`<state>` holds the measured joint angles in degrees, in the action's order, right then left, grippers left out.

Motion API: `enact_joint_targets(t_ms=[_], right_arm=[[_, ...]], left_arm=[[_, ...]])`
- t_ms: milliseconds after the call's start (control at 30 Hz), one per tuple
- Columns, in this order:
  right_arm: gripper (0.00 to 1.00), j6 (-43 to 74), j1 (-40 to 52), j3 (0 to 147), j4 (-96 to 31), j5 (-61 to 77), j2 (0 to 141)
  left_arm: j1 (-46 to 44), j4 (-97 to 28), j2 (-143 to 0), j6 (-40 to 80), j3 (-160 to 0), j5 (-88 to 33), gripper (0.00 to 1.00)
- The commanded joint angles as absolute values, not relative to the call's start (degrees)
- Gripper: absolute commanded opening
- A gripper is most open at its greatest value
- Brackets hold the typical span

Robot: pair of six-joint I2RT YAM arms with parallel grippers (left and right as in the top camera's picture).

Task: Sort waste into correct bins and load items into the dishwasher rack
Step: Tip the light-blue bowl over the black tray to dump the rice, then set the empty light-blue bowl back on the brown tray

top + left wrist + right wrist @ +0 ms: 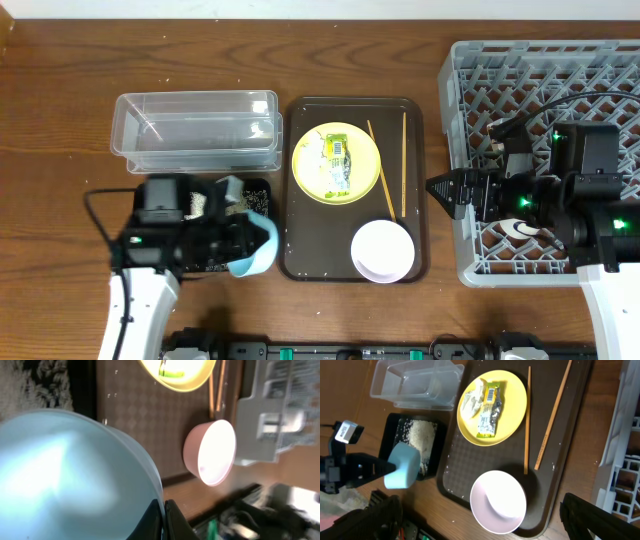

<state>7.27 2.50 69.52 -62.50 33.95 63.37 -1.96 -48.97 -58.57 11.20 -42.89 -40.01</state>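
Observation:
My left gripper (243,238) (164,512) is shut on the rim of the light-blue bowl (256,252) (65,470). It holds the bowl tilted at the right end of the black tray (262,190) (390,425), which has white rice scraps (196,203) (422,435) in it. The yellow plate (366,150) (512,395) carries the green-yellow wrapper (336,163) (490,410) and a pale crumpled piece. The white-pink bowl (382,250) (498,501) (212,452) and two chopsticks (381,172) (527,420) lie on the brown tray. My right gripper (436,190) (480,507) is open near the left edge of the grey rack.
The clear tub (195,128) (415,382) stands behind the black tray. The brown serving tray (300,250) sits mid-table. The grey dishwasher rack (540,80) fills the right side, under my right arm. The table's front edge is close below both arms.

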Motion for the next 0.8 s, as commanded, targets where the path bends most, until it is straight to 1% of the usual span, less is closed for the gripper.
enact_joint_targets(t_ms=[0, 200, 267, 300, 500, 533, 600, 667, 767], right_arm=[[0.99, 6.6, 3.1, 69.3, -62.6, 33.9, 63.4], [0.99, 6.6, 3.1, 69.3, -62.5, 33.9, 63.4], [0.99, 6.8, 3.1, 69.3, -62.6, 33.9, 63.4], [0.99, 6.8, 3.1, 69.3, -62.6, 33.9, 63.4], [0.99, 6.8, 3.1, 69.3, -62.6, 33.9, 63.4], [0.99, 6.8, 3.1, 69.3, -62.6, 33.9, 63.4], [0.99, 6.8, 3.1, 69.3, -62.8, 33.9, 63.4], [0.99, 6.8, 3.1, 69.3, -62.8, 33.8, 63.4], [0.99, 6.8, 3.1, 69.3, -62.8, 33.8, 63.4]], left_arm=[[-12.7, -44.3, -58.8, 23.2, -43.5, -26.9, 0.06], [-31.8, -35.7, -65.1, 29.8, -43.4, -10.5, 0.06], [-36.0, -34.3, -68.1, 31.3, -43.4, -5.0, 0.08], [-38.0, -33.0, -70.0, 31.8, -43.4, -3.0, 0.10], [-45.1, -23.7, -79.2, 31.8, -43.4, -2.5, 0.12], [-45.7, -23.3, -80.1, 31.9, -43.4, -2.2, 0.15], [-46.0, -23.3, -81.1, 31.9, -43.5, -1.9, 0.17], [-45.9, -23.5, -80.9, 31.8, -43.7, -1.9, 0.34], [-45.9, -26.1, -79.4, 31.5, -45.8, -1.4, 0.40]])
